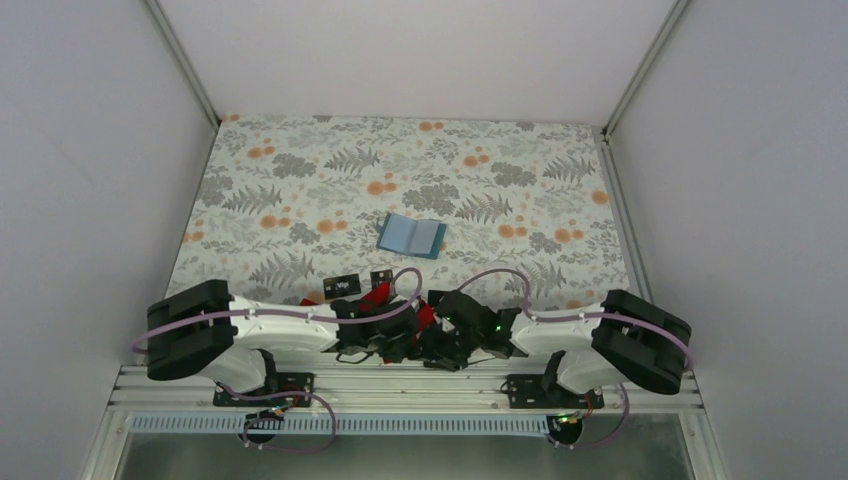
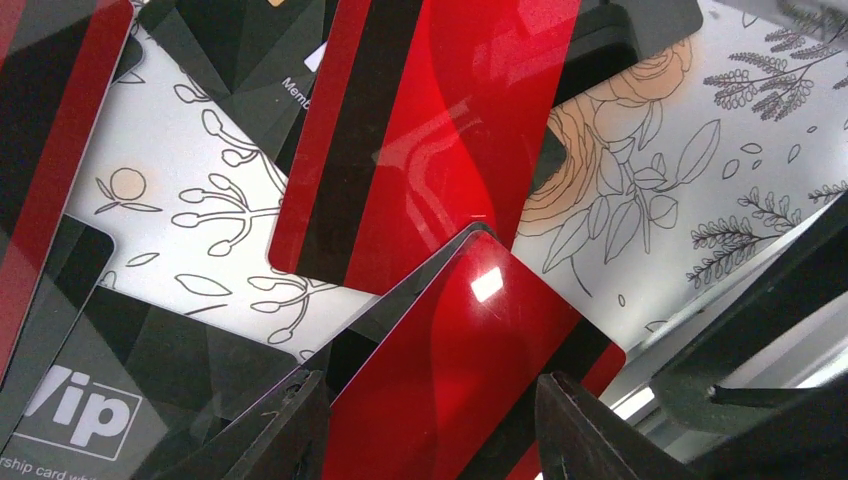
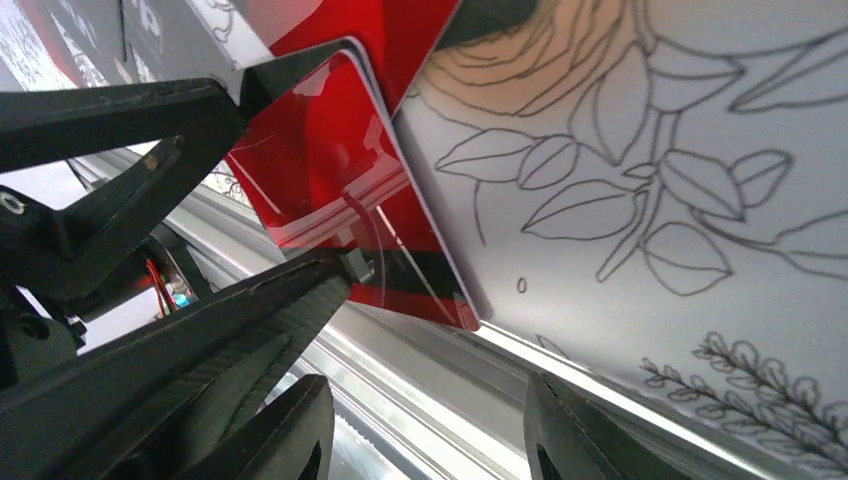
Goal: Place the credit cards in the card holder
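Observation:
The card holder [image 1: 411, 235], teal-blue, lies open and flat on the middle of the floral cloth, well beyond both grippers. The credit cards are scattered at the near edge: black ones [image 1: 341, 287] [image 2: 80, 400] and red ones [image 2: 430, 120]. My left gripper [image 2: 425, 378] [image 1: 392, 335] is part open around a red card [image 2: 470, 340] [image 3: 330, 160], gripped edge to edge and tilted up over the pile, with a dark card's edge beside it. My right gripper [image 3: 422, 380] [image 1: 440, 340] hangs close on the right, over the table's front rail, open with nothing between its fingers.
A shiny aluminium rail [image 3: 470, 350] [image 1: 400, 385] runs along the near table edge under the right gripper. The floral cloth [image 1: 400, 170] covers the table. White walls close in the left, right and back. The two wrists are almost touching.

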Robot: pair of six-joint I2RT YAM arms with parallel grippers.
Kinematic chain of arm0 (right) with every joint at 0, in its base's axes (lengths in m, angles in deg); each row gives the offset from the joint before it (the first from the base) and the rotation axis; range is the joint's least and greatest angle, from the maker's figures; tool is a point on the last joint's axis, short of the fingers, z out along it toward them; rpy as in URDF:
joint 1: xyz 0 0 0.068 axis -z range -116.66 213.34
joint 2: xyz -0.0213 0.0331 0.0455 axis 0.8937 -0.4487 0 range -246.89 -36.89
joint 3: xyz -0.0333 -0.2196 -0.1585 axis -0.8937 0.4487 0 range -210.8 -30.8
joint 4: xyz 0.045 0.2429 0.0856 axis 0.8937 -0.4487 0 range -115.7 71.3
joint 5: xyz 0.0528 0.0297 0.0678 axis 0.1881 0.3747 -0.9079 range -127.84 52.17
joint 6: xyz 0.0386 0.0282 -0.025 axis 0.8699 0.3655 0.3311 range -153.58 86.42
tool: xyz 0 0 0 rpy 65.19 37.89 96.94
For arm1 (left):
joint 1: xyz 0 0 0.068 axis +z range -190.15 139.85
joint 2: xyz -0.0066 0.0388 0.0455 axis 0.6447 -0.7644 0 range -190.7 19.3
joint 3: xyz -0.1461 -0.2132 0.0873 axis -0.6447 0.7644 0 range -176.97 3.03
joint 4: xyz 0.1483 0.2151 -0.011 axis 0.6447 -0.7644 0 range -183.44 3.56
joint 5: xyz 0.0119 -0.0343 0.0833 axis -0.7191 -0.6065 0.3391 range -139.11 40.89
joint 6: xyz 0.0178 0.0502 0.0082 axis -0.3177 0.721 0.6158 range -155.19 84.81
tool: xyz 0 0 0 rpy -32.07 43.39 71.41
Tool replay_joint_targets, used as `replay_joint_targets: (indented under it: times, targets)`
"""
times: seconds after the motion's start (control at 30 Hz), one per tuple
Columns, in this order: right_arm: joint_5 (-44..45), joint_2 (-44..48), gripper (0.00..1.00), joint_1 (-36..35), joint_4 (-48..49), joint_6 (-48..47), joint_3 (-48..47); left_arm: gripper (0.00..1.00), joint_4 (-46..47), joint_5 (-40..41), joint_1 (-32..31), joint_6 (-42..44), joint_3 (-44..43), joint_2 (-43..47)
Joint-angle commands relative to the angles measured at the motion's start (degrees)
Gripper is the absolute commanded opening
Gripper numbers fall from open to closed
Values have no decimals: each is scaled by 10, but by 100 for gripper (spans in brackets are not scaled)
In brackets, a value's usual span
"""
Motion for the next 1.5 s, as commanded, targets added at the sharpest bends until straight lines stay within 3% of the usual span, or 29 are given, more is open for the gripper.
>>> replay_joint_targets:
  times: [0.0, 0.33, 0.63, 1.0, 1.47]
  targets:
    - [8, -16, 49, -7, 56, 50, 19, 52, -15, -27, -9, -16, 21, -1]
    - [13, -39, 46, 4, 161, 89, 52, 47, -4, -29, -11, -16, 35, 9]
    - [19, -44, 38, 18, 188, 91, 54, 45, 5, -30, -11, -11, 36, 14]
    - [-3, -70, 32, 29, 224, 85, 55, 26, 29, -33, -10, -1, 46, 12]
    - [4, -45, 15, 31, 207, 44, 30, 24, 40, -35, -11, 7, 43, 10]
